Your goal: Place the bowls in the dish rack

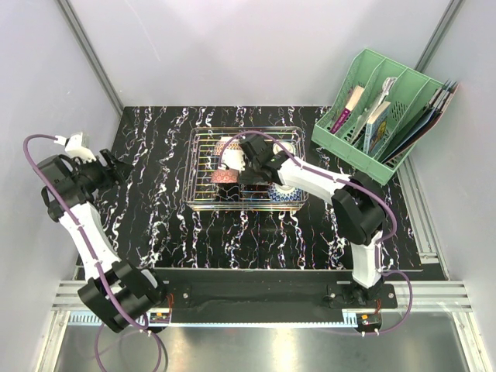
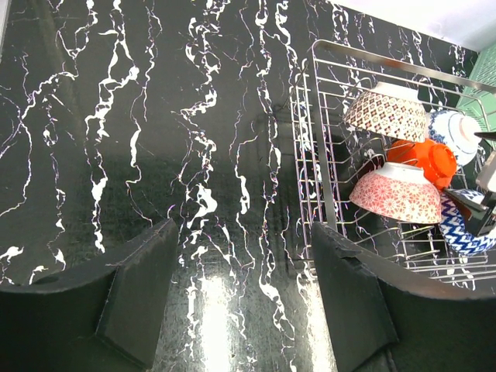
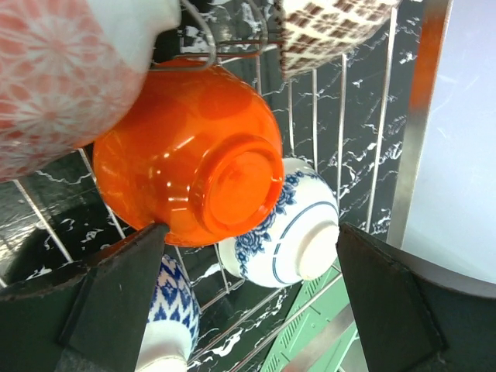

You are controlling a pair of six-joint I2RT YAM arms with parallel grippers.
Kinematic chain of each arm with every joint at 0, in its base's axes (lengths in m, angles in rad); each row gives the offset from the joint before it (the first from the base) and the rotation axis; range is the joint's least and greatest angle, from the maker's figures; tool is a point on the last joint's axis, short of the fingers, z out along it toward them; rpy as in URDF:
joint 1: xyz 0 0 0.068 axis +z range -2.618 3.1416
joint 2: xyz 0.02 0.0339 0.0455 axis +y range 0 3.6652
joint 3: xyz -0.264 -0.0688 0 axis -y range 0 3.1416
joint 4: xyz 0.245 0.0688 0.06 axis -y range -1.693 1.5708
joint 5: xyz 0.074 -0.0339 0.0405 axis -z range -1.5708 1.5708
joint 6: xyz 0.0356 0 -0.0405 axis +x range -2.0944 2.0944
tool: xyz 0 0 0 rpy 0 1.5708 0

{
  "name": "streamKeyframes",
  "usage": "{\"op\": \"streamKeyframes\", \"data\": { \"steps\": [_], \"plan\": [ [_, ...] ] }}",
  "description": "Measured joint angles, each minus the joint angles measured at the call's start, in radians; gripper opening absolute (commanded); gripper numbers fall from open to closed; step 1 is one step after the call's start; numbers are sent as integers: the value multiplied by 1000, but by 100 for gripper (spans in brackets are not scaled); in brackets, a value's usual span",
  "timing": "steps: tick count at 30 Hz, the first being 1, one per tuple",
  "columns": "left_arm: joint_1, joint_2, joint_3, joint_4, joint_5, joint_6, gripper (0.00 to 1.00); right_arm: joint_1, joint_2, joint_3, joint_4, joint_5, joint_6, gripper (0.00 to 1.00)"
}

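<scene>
My right gripper (image 3: 249, 232) is spread wide, and the orange bowl (image 3: 194, 163) lies foot toward me, just off one fingertip. A blue-and-white bowl (image 3: 291, 236) rests against it on the dish rack (image 3: 415, 116) wires, and a pink patterned bowl (image 3: 54, 77) overlaps its upper edge.

Glossy ceramic bowls (image 3: 194, 167); shiny metal wire rack (image 2: 322, 155).
</scene>
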Motion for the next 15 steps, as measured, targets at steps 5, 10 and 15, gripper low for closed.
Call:
{"op": "streamKeyframes", "data": {
  "steps": [5, 10, 15],
  "plan": [
    [0, -9, -1, -13, 1, 25, 99, 0, -13, 0, 6, 24, 25, 100],
    [0, -31, -1, -30, 6, 58, 99, 0, -167, -2, -100, 7, 118, 100],
    [1, -52, 14, -96, 23, 116, 99, -45, -458, -1, -222, -109, 233, 100]
  ]
}}
